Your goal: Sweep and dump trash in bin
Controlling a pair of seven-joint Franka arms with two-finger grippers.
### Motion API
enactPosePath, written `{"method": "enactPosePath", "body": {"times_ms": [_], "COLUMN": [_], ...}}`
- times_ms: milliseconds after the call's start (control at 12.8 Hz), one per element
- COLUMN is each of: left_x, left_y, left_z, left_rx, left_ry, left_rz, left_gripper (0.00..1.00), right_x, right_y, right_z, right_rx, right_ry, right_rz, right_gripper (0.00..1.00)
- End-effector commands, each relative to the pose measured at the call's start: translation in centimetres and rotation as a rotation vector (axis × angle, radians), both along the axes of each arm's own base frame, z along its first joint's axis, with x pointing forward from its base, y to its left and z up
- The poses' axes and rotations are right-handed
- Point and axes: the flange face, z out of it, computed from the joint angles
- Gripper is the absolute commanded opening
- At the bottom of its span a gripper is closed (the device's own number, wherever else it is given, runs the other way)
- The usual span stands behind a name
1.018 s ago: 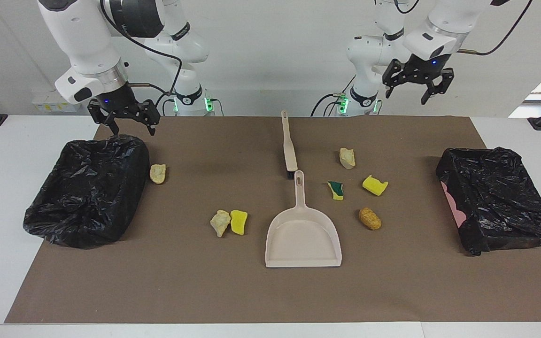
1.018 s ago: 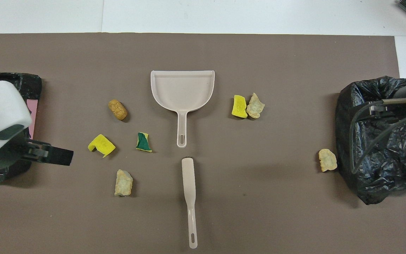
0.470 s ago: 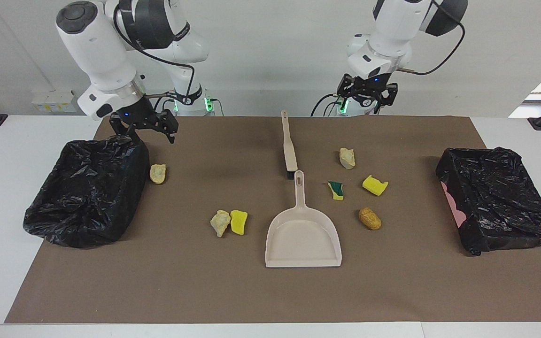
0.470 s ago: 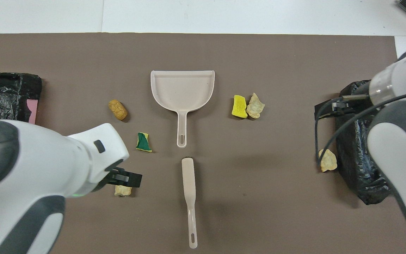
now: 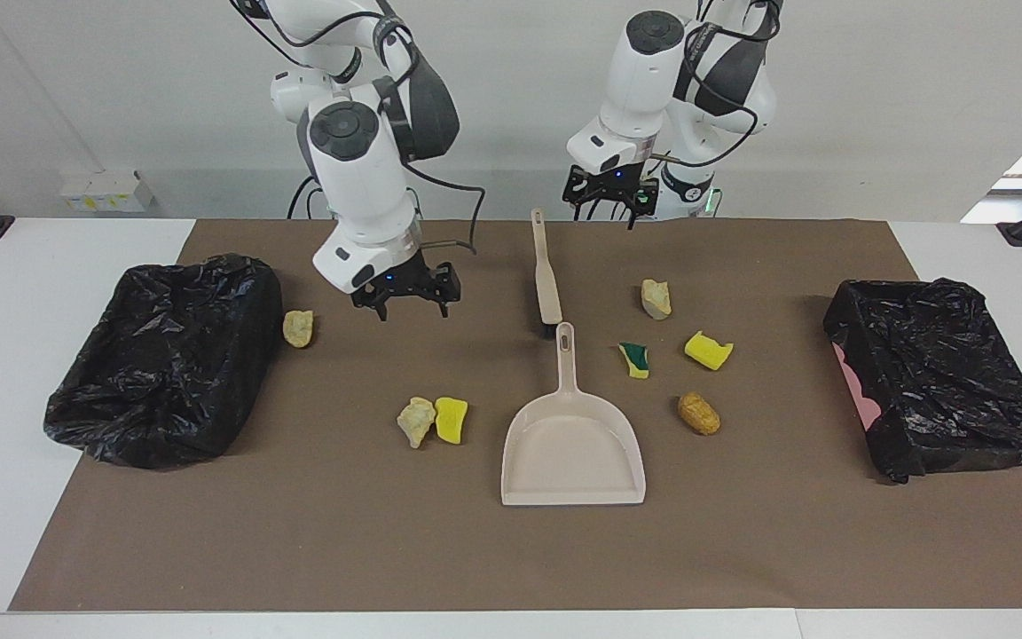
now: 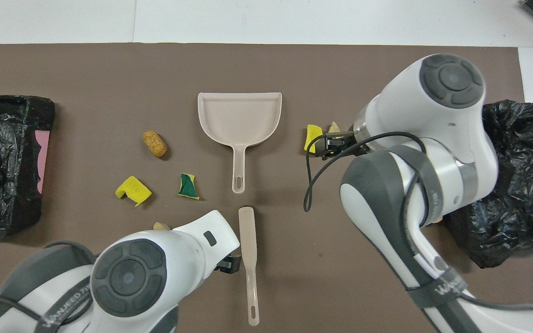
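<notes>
Several bits of trash lie on the brown mat: a beige lump [image 5: 298, 327] beside the black-bagged bin [image 5: 165, 355], a beige lump [image 5: 416, 421] touching a yellow sponge piece [image 5: 452, 419], and a beige lump [image 5: 656, 298], green-yellow sponge [image 5: 636, 359], yellow sponge [image 5: 708, 350] and brown lump [image 5: 698, 414] toward the left arm's end. The beige dustpan [image 5: 573, 448] and brush [image 5: 546, 271] lie mid-mat, handle to head. My right gripper [image 5: 406, 302] hangs open over the mat between the bin-side lump and the brush. My left gripper [image 5: 610, 209] hangs open beside the brush handle's end.
A second black-bagged bin [image 5: 941, 373] with a pink patch stands at the left arm's end. In the overhead view the arms cover the beige lumps; the dustpan [image 6: 239, 115] and brush [image 6: 249, 259] show whole. White table [image 5: 32, 266] borders the mat.
Both arms have swung in from over the bins toward the middle. The right gripper left the bin's edge and came lower over the mat; the left gripper dropped toward the brush handle. Nothing was picked up.
</notes>
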Motion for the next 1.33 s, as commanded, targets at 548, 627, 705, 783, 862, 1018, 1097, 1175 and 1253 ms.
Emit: {"method": "enactPosePath", "body": {"times_ms": [548, 627, 705, 783, 862, 1018, 1097, 1175, 1253], "left_x": [-7.7, -7.9, -8.1, -8.4, -8.7, -9.5, -9.5, -9.6, -9.6], "left_y": [-7.1, -6.8, -6.7, -6.5, -6.2, -6.3, -6.4, -6.4, -6.4], "left_z": [-12.4, -12.7, -12.6, -12.9, -12.8, -12.9, -13.0, -13.0, -13.0], "left_rx": [0.036, 0.045, 0.044, 0.052, 0.053, 0.051, 0.039, 0.032, 0.033], "left_ry": [0.029, 0.036, 0.035, 0.040, 0.040, 0.047, 0.066, 0.076, 0.077], "left_rz": [0.030, 0.029, 0.028, 0.028, 0.029, 0.026, 0.056, 0.066, 0.063], "left_gripper": [0.85, 0.79, 0.71, 0.62, 0.58, 0.58, 0.58, 0.58, 0.58], "right_x": [0.9, 1.4, 1.0, 1.0, 0.9, 0.9, 0.5, 0.1, 0.1], "right_y": [16.1, 17.0, 18.4, 19.4, 20.1, 20.3, 20.8, 21.2, 21.1], "right_z": [-6.9, -7.6, -8.8, -9.8, -11.0, -11.6, -12.0, -12.1, -12.2], "right_rx": [0.026, 0.034, 0.031, 0.037, 0.032, -0.006, -0.026, -0.031, -0.034], "right_ry": [-0.041, -0.047, -0.053, -0.069, -0.072, -0.095, -0.100, -0.097, -0.095], "right_rz": [-0.134, -0.129, -0.108, -0.095, -0.083, -0.054, -0.035, -0.026, -0.025], "right_gripper": [1.00, 1.00, 1.00, 1.00, 1.00, 0.99, 0.91, 0.77, 0.61]}}
